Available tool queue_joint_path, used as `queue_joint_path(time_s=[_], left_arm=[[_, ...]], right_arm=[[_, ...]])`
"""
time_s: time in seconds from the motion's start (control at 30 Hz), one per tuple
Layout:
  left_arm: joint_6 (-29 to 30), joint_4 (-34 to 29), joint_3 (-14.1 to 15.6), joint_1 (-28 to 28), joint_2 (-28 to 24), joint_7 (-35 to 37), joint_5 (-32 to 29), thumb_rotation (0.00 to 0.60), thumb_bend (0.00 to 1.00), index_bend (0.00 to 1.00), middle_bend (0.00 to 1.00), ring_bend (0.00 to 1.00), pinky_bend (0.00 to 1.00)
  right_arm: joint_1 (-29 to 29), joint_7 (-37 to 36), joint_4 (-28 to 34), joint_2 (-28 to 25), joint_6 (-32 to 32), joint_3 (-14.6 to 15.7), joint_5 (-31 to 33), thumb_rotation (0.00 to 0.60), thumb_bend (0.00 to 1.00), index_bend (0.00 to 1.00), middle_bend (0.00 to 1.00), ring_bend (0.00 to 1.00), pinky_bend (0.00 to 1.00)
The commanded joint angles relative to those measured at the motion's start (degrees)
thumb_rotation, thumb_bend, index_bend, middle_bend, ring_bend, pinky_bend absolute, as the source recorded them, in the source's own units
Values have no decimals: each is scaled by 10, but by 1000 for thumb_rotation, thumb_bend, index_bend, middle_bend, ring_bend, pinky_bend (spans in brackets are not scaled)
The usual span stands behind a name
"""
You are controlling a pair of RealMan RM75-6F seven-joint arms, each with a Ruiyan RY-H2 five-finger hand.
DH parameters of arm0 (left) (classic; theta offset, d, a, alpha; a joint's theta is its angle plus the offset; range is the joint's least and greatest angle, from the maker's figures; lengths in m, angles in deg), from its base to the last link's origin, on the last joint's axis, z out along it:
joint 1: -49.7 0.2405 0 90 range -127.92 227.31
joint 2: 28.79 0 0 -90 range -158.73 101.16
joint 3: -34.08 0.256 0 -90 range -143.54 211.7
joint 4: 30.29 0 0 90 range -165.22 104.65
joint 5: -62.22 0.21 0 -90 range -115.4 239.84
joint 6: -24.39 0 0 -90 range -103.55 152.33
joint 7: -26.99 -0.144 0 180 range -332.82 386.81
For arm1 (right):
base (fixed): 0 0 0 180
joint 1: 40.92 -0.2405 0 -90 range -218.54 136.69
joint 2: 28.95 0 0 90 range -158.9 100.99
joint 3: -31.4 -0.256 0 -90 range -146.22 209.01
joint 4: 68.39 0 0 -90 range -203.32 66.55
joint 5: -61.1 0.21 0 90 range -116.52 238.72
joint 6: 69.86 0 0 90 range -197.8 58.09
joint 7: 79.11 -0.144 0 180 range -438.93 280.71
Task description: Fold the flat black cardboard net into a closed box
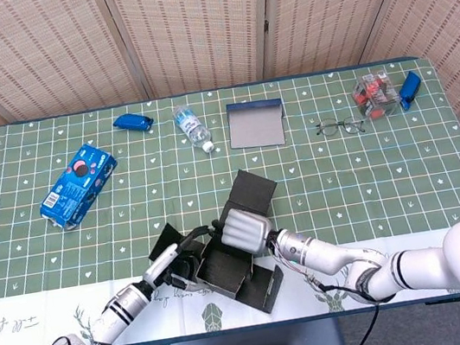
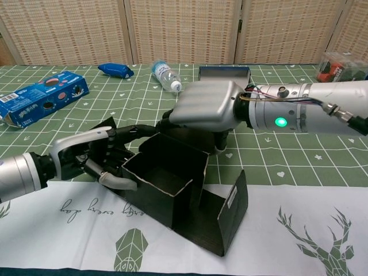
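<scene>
While the half-folded black cardboard box (image 2: 172,190) sits on the green surface (image 1: 344,172), left robot hand (image 2: 100,158) grips its side panel, right robot hand (image 2: 201,106) clamps the back wall.

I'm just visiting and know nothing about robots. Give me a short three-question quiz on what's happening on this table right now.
1. True or false: the black cardboard box is already fully closed.
2. Which robot hand rests on the box's far edge: A) left robot hand B) right robot hand?
3. Fill in: the clear item lying on its side between the small blue packet and the grey tray is a water ______.

Key: 1 false, its top is open; 2 B; 3 bottle.
</scene>
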Motion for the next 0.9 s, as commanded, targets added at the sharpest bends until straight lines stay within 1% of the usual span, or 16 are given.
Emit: queue_joint_path(time_s=[0.03, 0.2, 0.37, 0.57, 0.7, 0.8, 0.83, 0.9], left_arm=[[-3, 1, 0, -2, 1, 0, -2, 600, 154, 109, 31, 526, 679], [-10, 1, 2, -7, 2, 12, -3, 600, 153, 111, 31, 526, 678], [-11, 3, 6, -10, 5, 34, 0, 600, 153, 155, 78, 527, 679], [-12, 12, 5, -11, 11, 41, -3, 600, 154, 168, 91, 530, 678], [-12, 15, 5, -11, 14, 41, -6, 600, 153, 204, 131, 535, 678], [-12, 16, 3, -8, 16, 40, -11, 600, 154, 253, 190, 540, 678], [-11, 15, 2, -7, 16, 38, -12, 600, 154, 266, 203, 542, 679], [-12, 14, 2, -6, 16, 35, -14, 600, 154, 282, 216, 544, 679]], right_arm=[[2, 0, -1, -1, 0, 0, 0, 600, 363, 293, 370, 800, 1000], [1, 2, -5, 1, -2, -3, -7, 600, 363, 293, 370, 800, 1000], [-1, 3, -14, 8, -4, -7, -14, 600, 363, 293, 370, 800, 1000], [-5, -1, -25, 14, -4, -10, -26, 600, 362, 293, 370, 800, 1000], [-7, -4, -31, 19, -5, -13, -33, 600, 363, 293, 370, 800, 1000], [-6, -3, -32, 20, -5, -14, -31, 600, 362, 293, 360, 800, 1000], [-4, 0, -30, 19, -3, -14, -26, 600, 360, 276, 337, 798, 1000], [-1, 3, -27, 17, 0, -16, -15, 600, 347, 192, 282, 789, 1000]])
